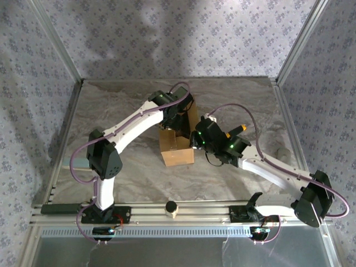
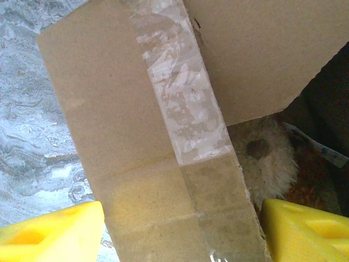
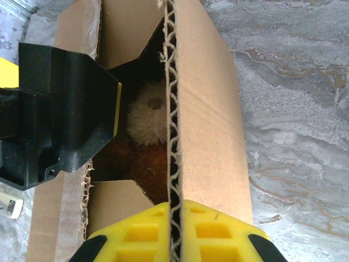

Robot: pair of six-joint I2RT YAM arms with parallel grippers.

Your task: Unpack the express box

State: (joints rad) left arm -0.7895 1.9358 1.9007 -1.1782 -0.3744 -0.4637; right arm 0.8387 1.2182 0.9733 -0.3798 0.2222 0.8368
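The express box [image 1: 177, 150] is a tan carton standing mid-table with its top flaps up. My left gripper [image 1: 178, 119] hovers over its far end, open. In the left wrist view the yellow fingers [image 2: 54, 232] straddle a taped flap [image 2: 136, 136] that spans the gap of the left gripper [image 2: 182, 224]. My right gripper [image 1: 196, 139] is at the box's right side. Seen from the right wrist, the right gripper [image 3: 175, 226] is shut on the corrugated edge of the box wall [image 3: 210, 109]. A brown plush toy with a cream muzzle [image 3: 147, 117] lies inside the box, and its muzzle [image 2: 267, 158] shows past the taped flap.
A small pale cylinder [image 1: 172, 208] sits on the front rail between the arm bases. A whitish object [image 1: 282, 152] lies near the table's right edge. Aluminium posts and patterned walls close in the marbled table [image 1: 122, 100].
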